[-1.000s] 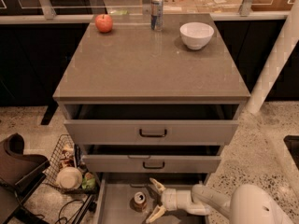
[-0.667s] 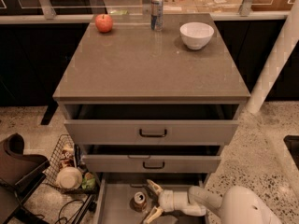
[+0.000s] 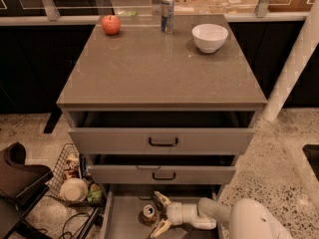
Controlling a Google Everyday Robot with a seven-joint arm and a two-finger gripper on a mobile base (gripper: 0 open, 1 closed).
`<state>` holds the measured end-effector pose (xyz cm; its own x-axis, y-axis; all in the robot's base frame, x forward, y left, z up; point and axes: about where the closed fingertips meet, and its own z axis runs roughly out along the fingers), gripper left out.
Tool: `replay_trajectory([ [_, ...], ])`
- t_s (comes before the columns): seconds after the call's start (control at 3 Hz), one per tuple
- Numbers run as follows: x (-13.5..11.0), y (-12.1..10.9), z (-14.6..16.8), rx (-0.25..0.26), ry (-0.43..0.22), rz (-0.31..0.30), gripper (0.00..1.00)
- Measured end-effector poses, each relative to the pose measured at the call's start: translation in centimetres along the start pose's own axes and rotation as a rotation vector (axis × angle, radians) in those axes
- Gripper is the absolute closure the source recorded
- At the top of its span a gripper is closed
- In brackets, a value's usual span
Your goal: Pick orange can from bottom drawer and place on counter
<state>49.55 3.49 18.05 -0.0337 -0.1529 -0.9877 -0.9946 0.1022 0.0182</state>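
Note:
The orange can [image 3: 148, 214] stands upright on the floor of the open bottom drawer [image 3: 124, 222], its silver top showing. My gripper [image 3: 159, 214] reaches in from the right and is open, one finger behind the can and one in front, with the can between them at the tips. The white arm [image 3: 219, 214] comes from the lower right. The counter [image 3: 159, 66] tops the cabinet above.
On the counter stand a red apple [image 3: 111, 24], a slim blue-and-silver can [image 3: 167, 14] and a white bowl [image 3: 210, 37] along the back. The two upper drawers [image 3: 162, 141] are partly pulled out over the bottom one. A wire basket [image 3: 75, 180] with clutter sits left.
My gripper has moved left in the drawer, and its open fingers now straddle the can. The can has not moved.

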Motion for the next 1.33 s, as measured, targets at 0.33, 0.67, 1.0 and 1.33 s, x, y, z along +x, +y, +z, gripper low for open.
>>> replay_trajectory([
  [0.33,0.26,-0.12,0.65,-0.002,-0.027,0.002,0.19],
  [0.67,0.49,-0.13,1.05,-0.006,-0.043,0.003,0.41],
  [1.0,0.46,-0.04,1.22,-0.008,-0.044,0.004,0.64],
  [1.33,0.43,0.07,1.42,-0.011,-0.046,0.005,0.87],
])
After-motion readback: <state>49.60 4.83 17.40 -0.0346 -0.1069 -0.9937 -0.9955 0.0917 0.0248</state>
